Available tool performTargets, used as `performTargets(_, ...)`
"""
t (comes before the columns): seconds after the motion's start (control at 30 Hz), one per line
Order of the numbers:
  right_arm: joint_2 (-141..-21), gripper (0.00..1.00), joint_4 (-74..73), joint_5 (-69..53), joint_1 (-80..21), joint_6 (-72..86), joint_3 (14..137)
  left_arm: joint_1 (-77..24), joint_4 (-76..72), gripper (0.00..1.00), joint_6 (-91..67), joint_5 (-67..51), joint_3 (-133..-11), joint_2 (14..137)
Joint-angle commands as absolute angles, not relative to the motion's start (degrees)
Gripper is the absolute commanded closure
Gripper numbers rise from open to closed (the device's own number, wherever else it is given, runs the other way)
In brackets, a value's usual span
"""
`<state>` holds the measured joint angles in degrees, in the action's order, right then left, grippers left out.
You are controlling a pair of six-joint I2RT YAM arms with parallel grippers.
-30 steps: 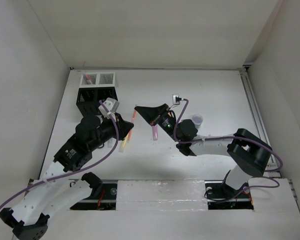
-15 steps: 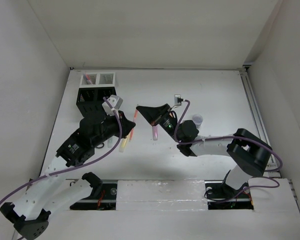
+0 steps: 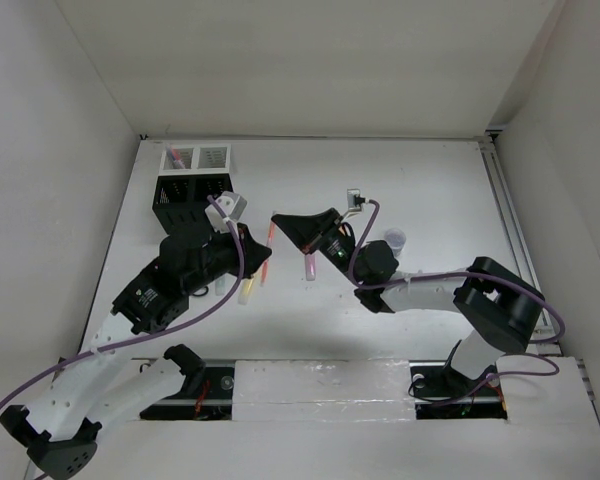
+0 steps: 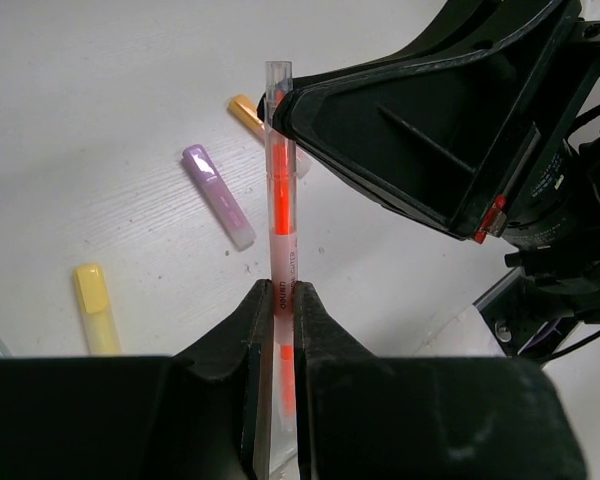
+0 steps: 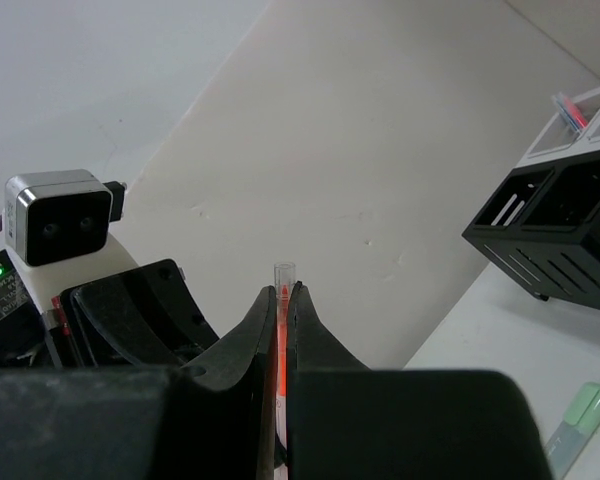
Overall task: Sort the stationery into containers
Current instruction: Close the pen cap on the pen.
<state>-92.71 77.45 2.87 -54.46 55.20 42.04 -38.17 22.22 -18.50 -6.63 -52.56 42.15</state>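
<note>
Left wrist: left claw (image 4: 278, 297) gripped the pen (image 4: 283, 200); right claw (image 5: 282, 296) pinched its far end. One needed to release fully before the other pulled.

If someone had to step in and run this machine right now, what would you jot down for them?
Left gripper: jaws shut on the orange pen, low on its barrel.
Right gripper: jaws shut on the same pen, near its other end. It looks like a hand-over.
Loose on the table: purple marker, yellow marker, orange marker, green marker.
Black organiser and white organiser stand at the far left.
Done: one pink pen and one blue pen are in the white organiser.
Left: the held pen and the loose markers.
</note>
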Motion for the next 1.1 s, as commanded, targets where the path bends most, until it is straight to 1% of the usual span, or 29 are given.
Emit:
performTargets(0.0, -92.8, 1.00, 100.6, -6.7, -56.4, 54.6, 40.1, -37.9, 11.3, 1.00, -17.8, -5.2, -56.6, 41.3)
performTargets(0.3, -92.8, 1.00, 97.5, -7.8, -57.0, 51.9, 38.5, -37.9, 11.3, 1.00, -17.2, -4.0, -56.6, 39.7)
performTargets(0.6, -95.3, 1.00, 99.0, -8.9, -57.5, 50.3, 38.0, -37.9, 11.3, 1.00, -17.2, -4.0, -56.6, 39.7)
performTargets(1.07, -95.3, 1.00, 97.9, -10.5, -58.0, 49.7, 39.0, -37.9, 10.8, 1.00, -17.8, -2.9, -56.1, 39.7)
